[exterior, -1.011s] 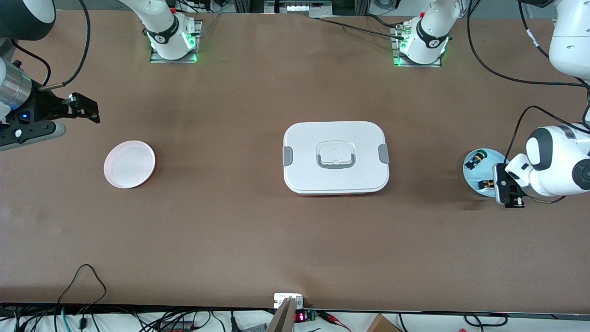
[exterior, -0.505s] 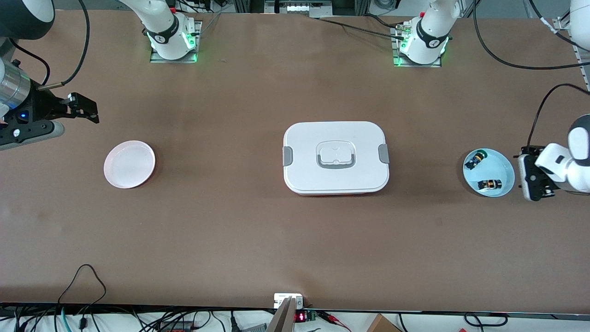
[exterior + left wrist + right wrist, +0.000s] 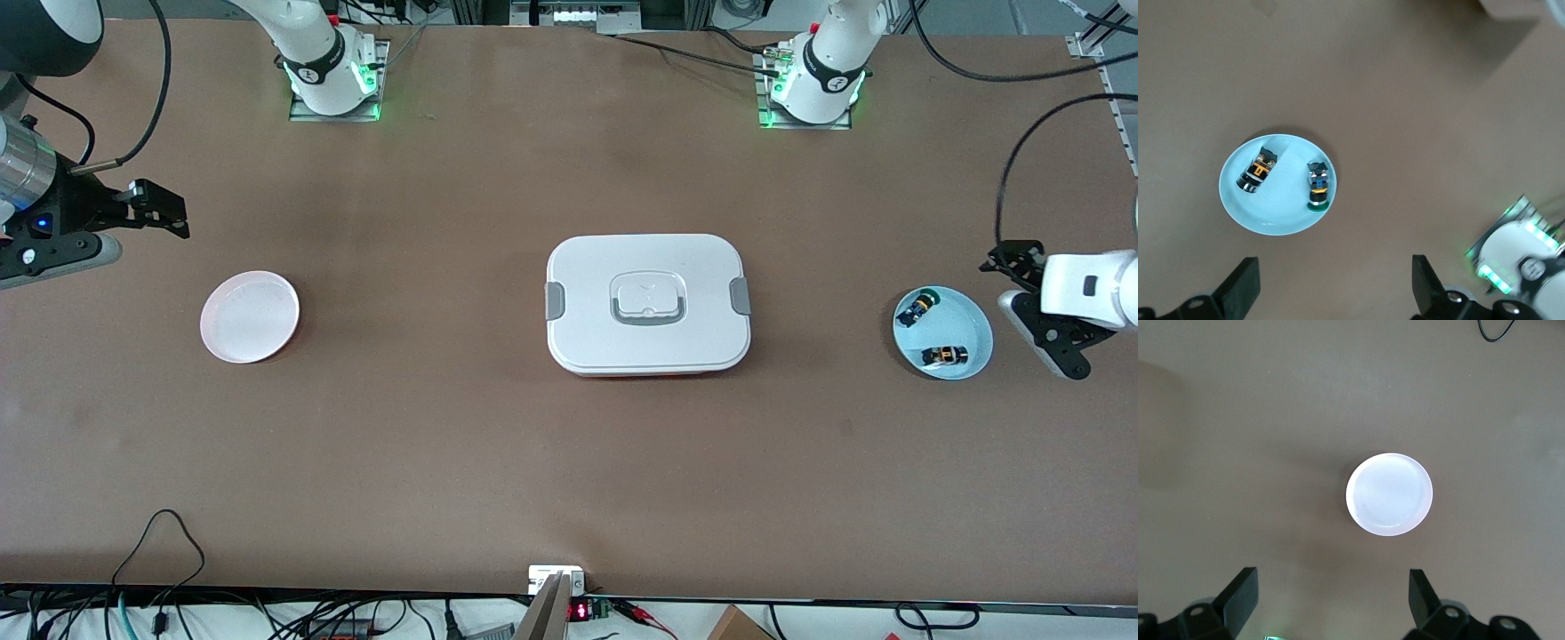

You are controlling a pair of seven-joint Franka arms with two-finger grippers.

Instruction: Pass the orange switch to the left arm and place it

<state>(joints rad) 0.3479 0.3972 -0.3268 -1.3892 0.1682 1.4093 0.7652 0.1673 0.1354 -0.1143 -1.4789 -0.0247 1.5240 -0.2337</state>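
The orange switch point(image 3: 944, 356) point(image 3: 1258, 171) lies in a light blue plate point(image 3: 965, 316) point(image 3: 1281, 217) near the left arm's end of the table. My left gripper point(image 3: 1037, 309) point(image 3: 1335, 290) hangs open and empty in the air just off that plate's rim, toward the table's end. The white lidded box point(image 3: 648, 302) sits mid-table. My right gripper point(image 3: 178, 218) point(image 3: 1331, 600) waits open and empty near the right arm's end, above the table beside a pink plate point(image 3: 250, 316) point(image 3: 1389, 494).
A second small black part with blue and green bits point(image 3: 917, 308) point(image 3: 1318, 187) shares the blue plate, farther from the front camera than the orange switch. Cables trail along the table's front edge point(image 3: 169, 533). Both arm bases point(image 3: 333, 76) point(image 3: 813, 84) stand along the back.
My left gripper has drawn back from over the blue plate toward the table's end and turned, uncovering the whole plate. The right arm has hardly moved.
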